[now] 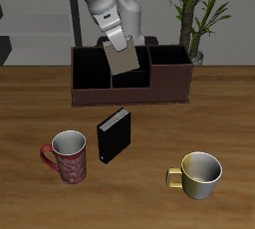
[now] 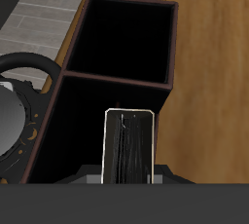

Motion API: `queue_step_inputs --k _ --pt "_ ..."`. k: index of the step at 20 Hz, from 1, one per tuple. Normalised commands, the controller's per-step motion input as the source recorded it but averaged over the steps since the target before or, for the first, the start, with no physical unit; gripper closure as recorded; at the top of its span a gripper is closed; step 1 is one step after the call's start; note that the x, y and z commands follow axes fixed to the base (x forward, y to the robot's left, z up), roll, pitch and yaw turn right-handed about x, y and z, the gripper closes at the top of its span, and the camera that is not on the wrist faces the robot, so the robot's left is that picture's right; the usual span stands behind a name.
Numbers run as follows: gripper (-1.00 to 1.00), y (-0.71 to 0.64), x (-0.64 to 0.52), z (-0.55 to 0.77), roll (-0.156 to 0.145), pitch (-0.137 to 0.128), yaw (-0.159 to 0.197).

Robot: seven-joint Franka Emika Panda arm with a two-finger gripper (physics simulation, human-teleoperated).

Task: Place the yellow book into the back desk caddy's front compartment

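My gripper (image 1: 119, 42) is shut on the yellow book (image 1: 126, 60), a thin tan-grey book held upright and slightly tilted. It hangs over the middle of the back desk caddy (image 1: 159, 86), a low reddish-brown box with black dividers. In the wrist view the book's pale edge (image 2: 129, 152) points down into the dark middle section (image 2: 83, 121), beside a large side cell (image 2: 126, 35). The book's lower end is at about the height of the caddy's rim. The front compartment's floor is hidden behind the book and the front wall.
A black upright book (image 1: 113, 135) stands in front of the caddy. A red patterned mug (image 1: 68, 157) and a yellow mug (image 1: 200, 173) stand near the table's front edge. A potted plant (image 1: 196, 14) stands behind the caddy.
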Motion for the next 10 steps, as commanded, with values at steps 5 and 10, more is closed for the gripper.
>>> queue_step_inputs --k 5,10 --pt "1.0 0.1 0.02 -0.15 0.024 0.002 0.022" --pt "1.0 0.02 0.0 -0.08 0.003 0.003 -0.005"
